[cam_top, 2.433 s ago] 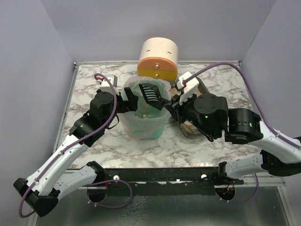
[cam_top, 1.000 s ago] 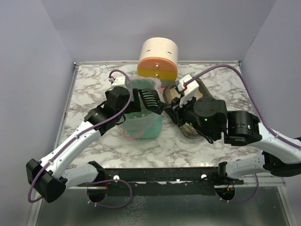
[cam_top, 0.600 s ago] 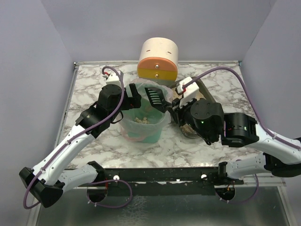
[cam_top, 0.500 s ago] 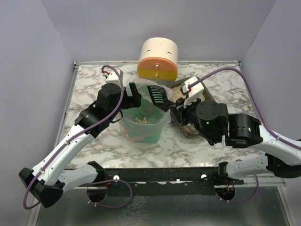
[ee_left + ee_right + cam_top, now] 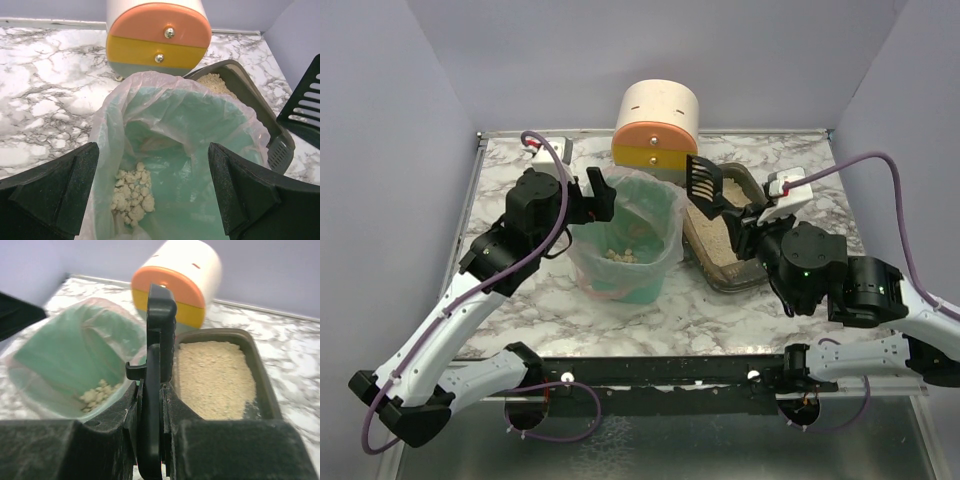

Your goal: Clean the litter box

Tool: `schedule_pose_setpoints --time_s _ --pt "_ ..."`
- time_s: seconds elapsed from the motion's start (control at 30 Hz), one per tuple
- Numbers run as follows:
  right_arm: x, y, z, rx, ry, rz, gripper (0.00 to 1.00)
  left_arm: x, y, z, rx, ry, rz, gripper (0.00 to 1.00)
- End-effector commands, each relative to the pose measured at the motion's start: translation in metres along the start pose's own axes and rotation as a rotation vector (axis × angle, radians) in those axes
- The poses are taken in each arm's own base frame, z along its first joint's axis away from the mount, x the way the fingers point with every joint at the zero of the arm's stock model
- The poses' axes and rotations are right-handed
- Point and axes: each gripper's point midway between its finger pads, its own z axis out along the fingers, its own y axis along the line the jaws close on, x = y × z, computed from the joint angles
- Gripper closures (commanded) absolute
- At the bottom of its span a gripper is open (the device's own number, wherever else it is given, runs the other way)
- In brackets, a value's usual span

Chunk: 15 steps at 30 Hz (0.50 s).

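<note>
The litter box (image 5: 748,184) is a dark grey tray of beige litter at the right of the table, also seen in the left wrist view (image 5: 251,98) and the right wrist view (image 5: 261,366). My right gripper (image 5: 744,226) (image 5: 150,405) is shut on the handle of a black slotted scoop (image 5: 703,182) (image 5: 161,315). It holds the scoop upright over the tray's left edge. My left gripper (image 5: 598,197) (image 5: 152,150) is open at the left rim of the green bin (image 5: 625,270) (image 5: 190,165), holding nothing. Pale clumps (image 5: 131,192) lie in the bin's clear bag.
A cream, orange and yellow cylinder (image 5: 656,125) (image 5: 159,35) stands at the back, just behind the bin and the tray. The bin touches the tray's left side. The scoop's blade (image 5: 305,110) shows at the right edge of the left wrist view.
My right arm has swung the scoop from over the bin to the right and stood it upright over the litter box. The left gripper has stayed at the bin's left rim.
</note>
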Motion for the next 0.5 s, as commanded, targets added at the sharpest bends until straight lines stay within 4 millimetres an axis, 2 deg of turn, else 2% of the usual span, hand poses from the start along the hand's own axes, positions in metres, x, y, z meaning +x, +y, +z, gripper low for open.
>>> schedule_pose_setpoints --time_s 0.0,0.2,0.47 --pt "0.003 -0.029 0.004 0.208 -0.037 -0.018 1.0 -0.014 0.013 -0.016 -0.044 -0.038 0.063 0.01" --pt "0.008 -0.041 0.015 0.294 -0.036 -0.095 0.99 -0.015 0.034 -0.03 -0.124 -0.064 0.107 0.01" --pt "0.045 -0.057 0.076 0.272 0.118 -0.087 0.99 -0.001 0.062 -0.04 -0.219 -0.077 0.141 0.01"
